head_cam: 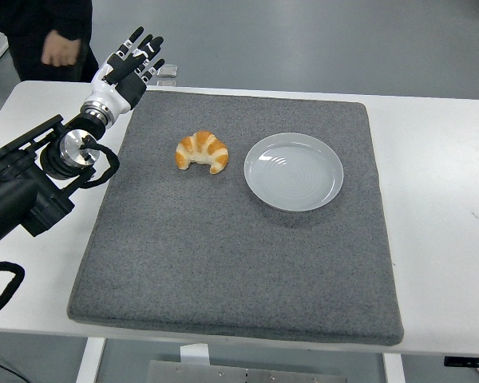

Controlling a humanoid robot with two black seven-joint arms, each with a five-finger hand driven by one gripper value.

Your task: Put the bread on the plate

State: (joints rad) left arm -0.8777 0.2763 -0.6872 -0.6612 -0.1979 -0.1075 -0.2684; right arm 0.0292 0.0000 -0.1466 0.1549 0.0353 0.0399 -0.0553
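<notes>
Black and white, your left hand (130, 62) is raised over the far left corner of the bench (439, 199), fingers stretched out straight and slightly fanned, holding nothing; its black forearm runs back to the picture's left edge with a loop of cable hanging beside the wrist. You have no right hand in view. Well apart from the hand, toward the middle of the mat, lies the bread (202, 151): a croissant, golden-orange with paler cream bands across its ridges, curved so that both tips point toward the near edge. It sits flat on the grey felt mat (223, 263), touching nothing else. Just beside it, to the right with a clear strip of mat between them, you see the plate (294, 171), round, pale grey-white and glossy, with faint concentric rings and a small highlight on its inner surface. The mat covers most of the white bench, leaving bare margins left and right. Beyond the far edge, the floor is smooth grey, a small flat object lies by the mat's far left corner, and a person's hand (60, 49) and dark sleeve show at top left.
</notes>
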